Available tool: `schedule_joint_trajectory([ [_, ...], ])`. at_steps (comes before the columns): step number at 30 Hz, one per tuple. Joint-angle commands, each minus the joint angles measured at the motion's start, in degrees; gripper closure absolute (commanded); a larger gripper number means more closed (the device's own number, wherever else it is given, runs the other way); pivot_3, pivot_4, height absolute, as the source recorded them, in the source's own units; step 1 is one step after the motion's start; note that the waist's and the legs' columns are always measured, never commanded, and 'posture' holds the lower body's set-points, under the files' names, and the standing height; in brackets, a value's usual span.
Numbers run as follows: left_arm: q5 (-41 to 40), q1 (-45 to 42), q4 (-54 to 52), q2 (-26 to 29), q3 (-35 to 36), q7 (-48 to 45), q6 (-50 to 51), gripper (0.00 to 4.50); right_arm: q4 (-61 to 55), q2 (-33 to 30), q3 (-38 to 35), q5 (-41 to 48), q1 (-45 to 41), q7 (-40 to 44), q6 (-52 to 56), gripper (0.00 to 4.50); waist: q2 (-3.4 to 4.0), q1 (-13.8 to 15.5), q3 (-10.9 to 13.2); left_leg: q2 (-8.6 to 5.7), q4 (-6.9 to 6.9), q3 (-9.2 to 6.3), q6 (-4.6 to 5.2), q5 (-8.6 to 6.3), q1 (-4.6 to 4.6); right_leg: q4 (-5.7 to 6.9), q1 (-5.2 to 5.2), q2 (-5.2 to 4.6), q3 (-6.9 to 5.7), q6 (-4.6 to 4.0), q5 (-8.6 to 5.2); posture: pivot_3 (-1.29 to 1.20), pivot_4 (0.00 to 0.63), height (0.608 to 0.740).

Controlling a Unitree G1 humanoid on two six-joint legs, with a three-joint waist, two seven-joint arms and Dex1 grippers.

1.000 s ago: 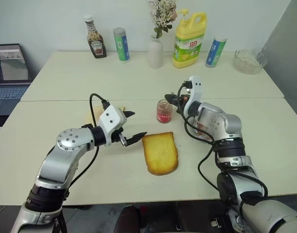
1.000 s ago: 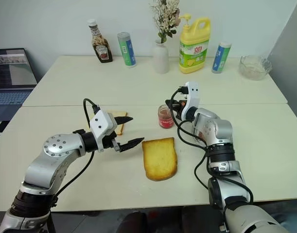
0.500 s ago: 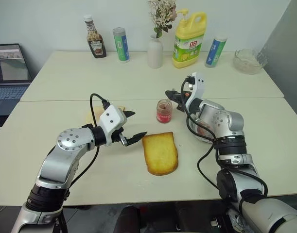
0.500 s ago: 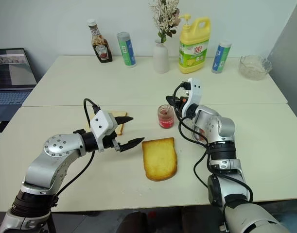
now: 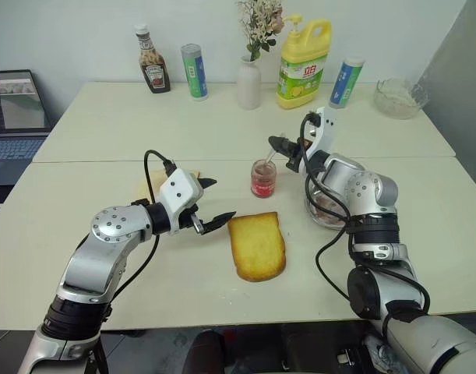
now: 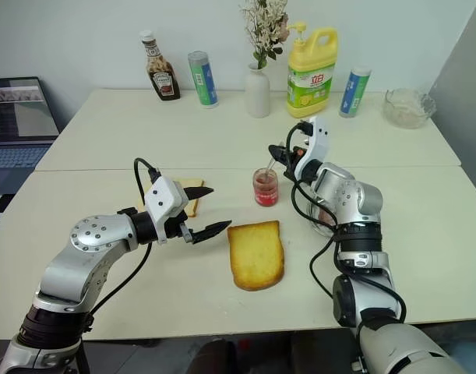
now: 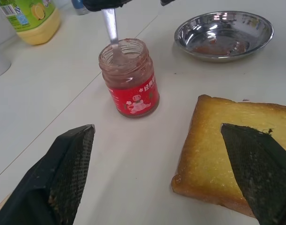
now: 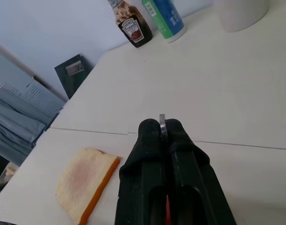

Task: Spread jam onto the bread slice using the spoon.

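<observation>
My right gripper (image 8: 162, 127) has its fingers pressed together on the thin handle of the spoon (image 7: 111, 29), which hangs down from the pinch with its bowl inside the mouth of the small glass jam jar (image 5: 262, 178). My left gripper (image 5: 212, 204) is spread wide and holds nothing, hovering well above the table (image 5: 105, 125) with one fingertip toward the near corner of the bread slice (image 5: 258, 245) but, as far as I can tell, not touching it. The toasted slice lies flat on the table in front of the jar, its top bare of jam. Beside the jar, on my right, sits the round steel dish (image 7: 224, 35) with some reddish smears in it; a thinner, paler slice (image 8: 85, 181) lies behind my left wrist. I judge that I am at the scooping step — nothing is spread yet. The risks come from that narrow pinch: the handle is slim and smooth, so it could twist between my fingers and let the jam slide off on the way to the bread. The spoon could also catch the jar's rim as it comes out and tip the light jar — my left gripper is not steadying it. Pressing hard while spreading could push the loose slice across the table.
</observation>
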Motion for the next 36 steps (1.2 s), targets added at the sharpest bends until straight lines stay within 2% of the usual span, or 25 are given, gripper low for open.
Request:
schedule_joint_trajectory([
  [1, 0.30, -0.66, -1.01, -0.33, 0.25, 0.45, -1.23, 0.00, -2.48, -0.19, -2.05, 2.79, -2.02, -0.93, 0.81, 4.49, 0.00, 0.00, 0.00, 0.00, 0.00, 0.00, 0.00, 0.00, 0.00, 0.00, 0.00, 0.00, 0.00, 0.00, 0.00, 0.00, 0.150, 0.740],
  [19, 1.02, -1.45, -0.06, -0.78, -0.14, -0.23, -1.99, 0.00, -4.34, -2.30, -7.27, 9.12, -1.84, -6.31, 7.08, 4.49, 0.00, 0.02, 0.00, 0.00, -0.01, -0.01, 0.00, 0.00, -0.09, -0.08, -0.03, -0.01, -0.02, 0.00, 0.00, 0.00, 0.150, 0.740],
  [36, 0.68, -1.33, 0.49, -0.08, 0.62, -0.97, -2.55, 0.00, -2.61, -0.82, -15.53, 17.93, -4.08, -14.66, 9.17, 4.49, 0.00, 0.04, 0.00, 0.00, -0.02, -0.03, 0.00, 0.00, -0.26, -0.20, -0.13, -0.02, -0.04, 0.00, 0.00, 0.00, 0.150, 0.740],
])
